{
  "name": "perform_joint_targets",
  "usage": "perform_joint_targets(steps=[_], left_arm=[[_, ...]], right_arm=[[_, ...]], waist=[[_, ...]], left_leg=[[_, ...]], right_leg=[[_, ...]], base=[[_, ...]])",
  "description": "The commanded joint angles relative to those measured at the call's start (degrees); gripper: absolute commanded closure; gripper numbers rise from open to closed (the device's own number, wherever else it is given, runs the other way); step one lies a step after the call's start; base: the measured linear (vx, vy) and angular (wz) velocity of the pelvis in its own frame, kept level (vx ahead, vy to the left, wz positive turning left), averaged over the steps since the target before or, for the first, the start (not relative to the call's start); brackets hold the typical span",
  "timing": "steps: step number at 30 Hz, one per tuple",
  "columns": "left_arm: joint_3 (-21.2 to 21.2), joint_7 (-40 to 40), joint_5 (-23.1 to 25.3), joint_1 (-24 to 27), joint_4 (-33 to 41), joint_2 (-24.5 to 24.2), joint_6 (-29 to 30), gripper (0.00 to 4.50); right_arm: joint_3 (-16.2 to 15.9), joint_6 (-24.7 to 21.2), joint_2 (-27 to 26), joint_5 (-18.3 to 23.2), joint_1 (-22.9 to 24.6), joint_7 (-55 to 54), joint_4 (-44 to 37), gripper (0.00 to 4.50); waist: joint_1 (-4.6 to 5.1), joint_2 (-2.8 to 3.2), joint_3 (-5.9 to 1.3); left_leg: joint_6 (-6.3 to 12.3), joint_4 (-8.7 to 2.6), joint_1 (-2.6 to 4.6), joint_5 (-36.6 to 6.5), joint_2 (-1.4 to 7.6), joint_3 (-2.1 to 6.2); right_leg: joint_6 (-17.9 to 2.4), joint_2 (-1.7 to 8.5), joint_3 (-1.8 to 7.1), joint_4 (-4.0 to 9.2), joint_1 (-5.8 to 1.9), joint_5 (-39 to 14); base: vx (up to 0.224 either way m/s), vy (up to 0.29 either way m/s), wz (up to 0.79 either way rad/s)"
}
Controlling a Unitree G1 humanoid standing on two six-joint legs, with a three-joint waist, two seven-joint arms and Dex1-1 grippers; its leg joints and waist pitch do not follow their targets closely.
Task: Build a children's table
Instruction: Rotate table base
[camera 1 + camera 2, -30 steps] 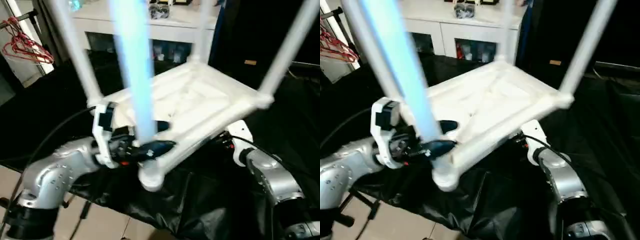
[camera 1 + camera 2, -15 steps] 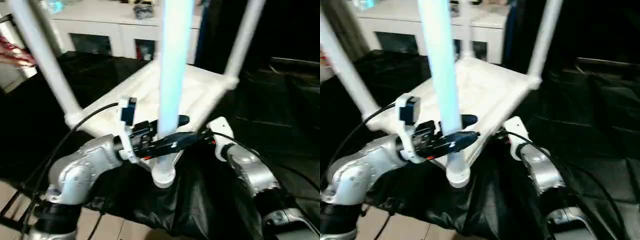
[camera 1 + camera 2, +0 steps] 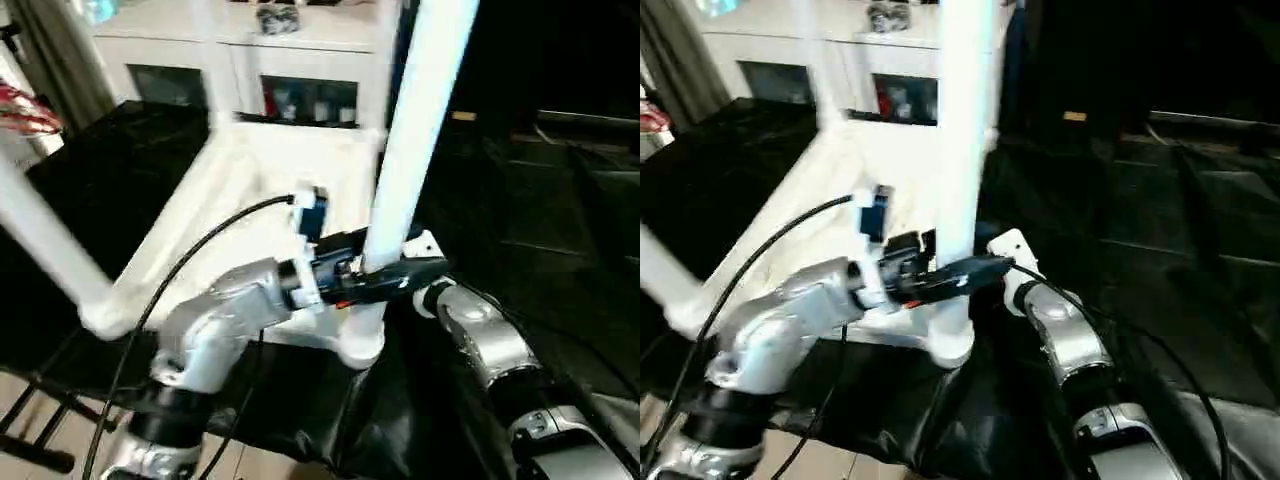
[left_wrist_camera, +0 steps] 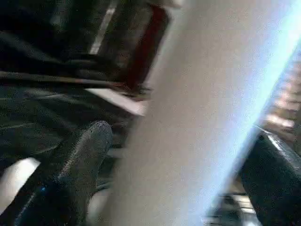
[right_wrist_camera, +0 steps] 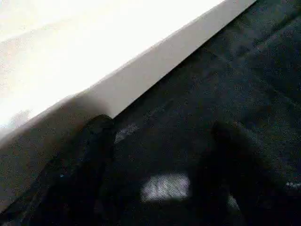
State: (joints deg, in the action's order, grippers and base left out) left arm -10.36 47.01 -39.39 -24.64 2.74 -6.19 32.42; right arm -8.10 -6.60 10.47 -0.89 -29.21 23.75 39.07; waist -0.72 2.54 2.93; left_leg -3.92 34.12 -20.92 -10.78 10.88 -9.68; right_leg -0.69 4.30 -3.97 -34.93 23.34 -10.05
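Observation:
The children's table lies upside down on black cloth, its white tabletop (image 3: 235, 185) ribbed side up and its legs pointing up. My left gripper (image 3: 388, 272) is shut on the nearest leg (image 3: 412, 130), just above the corner socket (image 3: 362, 345). In the left wrist view that leg (image 4: 188, 122) sits between the two black fingers (image 4: 70, 174). Another leg (image 3: 50, 250) slants off to the left. My right gripper (image 5: 160, 174) is open over the cloth beside the tabletop's edge (image 5: 141, 66), with nothing between its fingers. The right forearm (image 3: 480, 340) reaches in beside the near corner.
A white cabinet with glass doors (image 3: 250, 60) stands behind the table. Black cloth (image 3: 540, 220) covers the work surface and hangs over its near edge. Red hangers (image 3: 25, 105) show at the far left, tiled floor (image 3: 60, 440) at the bottom left. A black cable (image 3: 190, 260) loops over my left arm.
The whole picture has shifted. The upturned table has also swung round, its gripped corner and leg going right with my left arm stretched across. Both grippers' fingers stand as before.

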Motion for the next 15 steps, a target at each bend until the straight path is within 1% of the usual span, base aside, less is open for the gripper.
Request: perform_joint_targets(steps=[1, 3, 4, 6, 8, 10, 11, 12, 13, 14, 15], left_arm=[[-1.0, -1.3, 2.8, -1.0, -1.2, 0.0, -2.1, 0.02], [-0.9, -2.3, 4.7, -1.2, -2.5, 0.0, -3.8, 0.02], [-1.3, -2.2, 6.3, -1.3, -3.1, -0.5, -5.4, 0.02], [-1.3, -1.3, 7.5, -0.7, -3.5, -2.3, -6.3, 0.02], [-2.3, 1.5, 10.3, 0.2, -3.6, -5.8, -8.5, 0.02], [-3.7, 4.7, 13.6, 1.2, -4.6, -9.9, -10.7, 0.02], [-4.3, 6.2, 14.5, 1.5, -5.0, -11.6, -11.4, 0.02], [-4.4, 6.7, 14.8, 1.6, -5.2, -12.1, -11.6, 0.02], [-4.9, 8.4, 15.5, 1.9, -5.6, -13.6, -12.4, 0.02], [-5.7, 11.4, 16.5, 2.2, -6.8, -16.3, -13.6, 0.02], [-5.9, 12.0, 16.7, 2.1, -7.2, -16.7, -13.8, 0.02]], right_arm=[[-0.5, 1.0, -0.6, 0.3, -0.8, 1.1, -0.2, 0.73], [0.3, 1.1, 0.1, 0.5, -0.7, 0.7, -0.3, 0.73], [0.9, 1.0, 0.6, 0.8, -0.6, 0.8, -0.5, 0.73], [2.6, 0.6, 2.2, 1.7, -0.2, 1.0, -1.9, 0.73], [4.2, -0.1, 4.5, 2.7, 0.5, 2.2, -4.0, 0.73], [5.0, 0.0, 7.2, 3.2, 1.7, 4.8, -6.7, 0.73], [5.1, 0.2, 8.3, 3.4, 2.2, 6.1, -7.9, 0.73], [5.1, 0.2, 8.6, 3.5, 2.4, 6.4, -8.3, 0.73], [5.3, 0.2, 9.7, 3.8, 2.9, 7.8, -9.5, 0.73], [5.2, -0.5, 12.0, 4.5, 4.1, 11.0, -12.2, 0.73], [5.1, -0.8, 12.6, 4.6, 4.4, 11.8, -12.8, 0.73]], waist=[[-0.77, -0.33, -3.33], [-1.03, -0.33, -3.39], [-1.26, -0.30, -3.35], [-1.39, -0.23, -3.39], [-1.79, -0.38, -3.35], [-2.02, -0.31, -3.32], [-2.05, -0.27, -3.27], [-2.12, -0.22, -3.29], [-2.03, -0.21, -3.27], [-2.11, -0.19, -3.25], [-2.14, -0.19, -3.28]], left_leg=[[1.67, -4.04, -0.15, -14.7, 1.35, 0.32], [1.54, -3.99, -0.08, -14.3, 1.37, 0.30], [1.67, -4.04, -0.09, -14.3, 1.37, 0.31], [1.61, -4.05, 0.00, -14.4, 1.43, 0.30], [1.72, -4.08, 0.15, -14.5, 1.46, 0.29], [1.84, -4.08, 0.16, -14.2, 1.45, 0.31], [1.96, -4.10, 0.14, -14.2, 1.43, 0.29], [1.95, -4.11, 0.09, -14.0, 1.44, 0.32], [1.79, -4.11, 0.10, -14.3, 1.38, 0.26], [1.90, -4.09, 0.18, -14.7, 1.30, 0.25], [2.02, -4.09, 0.18, -14.7, 1.28, 0.26]], right_leg=[[-10.6, 3.01, 2.28, 5.06, -3.32, -18.2], [-10.7, 3.04, 2.32, 4.96, -3.32, -17.7], [-10.7, 3.07, 2.31, 5.10, -3.34, -17.8], [-10.6, 3.09, 2.35, 5.03, -3.31, -17.9], [-10.0, 3.08, 2.42, 4.99, -3.23, -18.4], [-9.5, 3.07, 2.45, 4.99, -3.19, -18.8], [-9.2, 3.02, 2.45, 5.08, -3.20, -19.0], [-8.9, 3.03, 2.50, 4.99, -3.22, -18.9], [-9.0, 3.07, 2.46, 5.03, -3.16, -19.4], [-8.8, 2.95, 2.40, 5.16, -3.10, -20.0], [-8.6, 2.94, 2.45, 5.12, -3.13, -20.0]], base=[[0.000, 0.000, 0.00], [0.000, 0.000, 0.00], [0.000, 0.000, 0.00], [0.000, 0.000, 0.00], [0.000, 0.000, 0.00], [0.000, 0.000, 0.00], [0.000, 0.000, 0.00], [0.000, 0.000, 0.00], [0.000, 0.000, 0.00], [0.000, 0.000, 0.00], [0.000, 0.000, 0.00]])
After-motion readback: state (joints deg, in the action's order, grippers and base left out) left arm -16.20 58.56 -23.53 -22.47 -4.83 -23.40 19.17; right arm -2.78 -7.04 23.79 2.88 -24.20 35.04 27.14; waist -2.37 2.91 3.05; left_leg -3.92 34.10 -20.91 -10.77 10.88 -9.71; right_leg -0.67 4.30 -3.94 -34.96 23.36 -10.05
